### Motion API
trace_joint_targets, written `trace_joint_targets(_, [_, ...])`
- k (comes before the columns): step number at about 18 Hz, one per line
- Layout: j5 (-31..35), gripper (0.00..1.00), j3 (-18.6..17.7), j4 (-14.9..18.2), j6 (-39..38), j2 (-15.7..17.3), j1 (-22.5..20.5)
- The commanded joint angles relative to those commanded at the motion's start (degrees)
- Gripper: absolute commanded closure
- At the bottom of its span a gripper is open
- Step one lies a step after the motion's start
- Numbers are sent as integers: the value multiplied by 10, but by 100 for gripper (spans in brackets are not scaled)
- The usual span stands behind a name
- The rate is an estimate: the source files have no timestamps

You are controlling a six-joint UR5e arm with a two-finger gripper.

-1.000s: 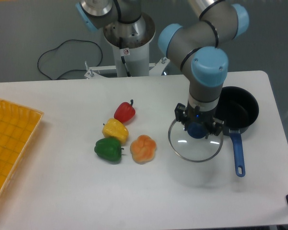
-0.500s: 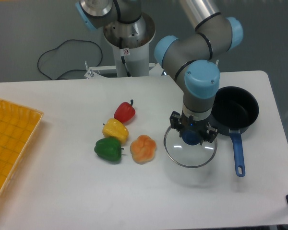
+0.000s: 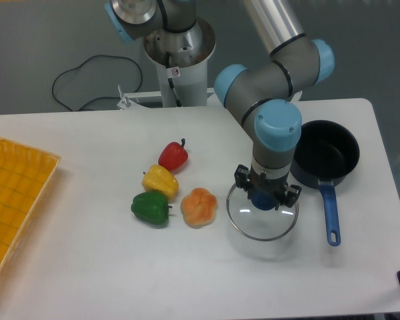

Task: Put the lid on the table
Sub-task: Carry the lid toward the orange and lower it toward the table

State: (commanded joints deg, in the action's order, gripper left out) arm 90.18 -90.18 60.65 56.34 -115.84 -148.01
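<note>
One gripper (image 3: 267, 198) clamps the blue knob of one glass lid (image 3: 262, 221) above the table (image 3: 87, 267). Nearby: three peppers (image 3: 174, 189), one bread roll, one saucepan (image 3: 327, 157), one yellow tray (image 3: 13, 200).

I count three peppers on my screen: one red pepper (image 3: 173, 155), one yellow pepper (image 3: 160, 180) and one green pepper. I see one orange-brown bread roll, one glass lid (image 3: 262, 217), one dark saucepan (image 3: 325, 157) with a blue handle, one yellow gridded tray (image 3: 13, 200), one white table (image 3: 87, 267), and one black cable (image 3: 87, 73) behind it.
</note>
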Motion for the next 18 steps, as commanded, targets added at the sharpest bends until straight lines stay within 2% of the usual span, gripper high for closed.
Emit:
trace_joint_targets(3, [1,48,0,-22,0,-16,0])
trace_joint_targets(11, [1,47,-6,-25,-2,-27,0])
trace_joint_targets(18, [1,47,-7,-49,-17,-36,1])
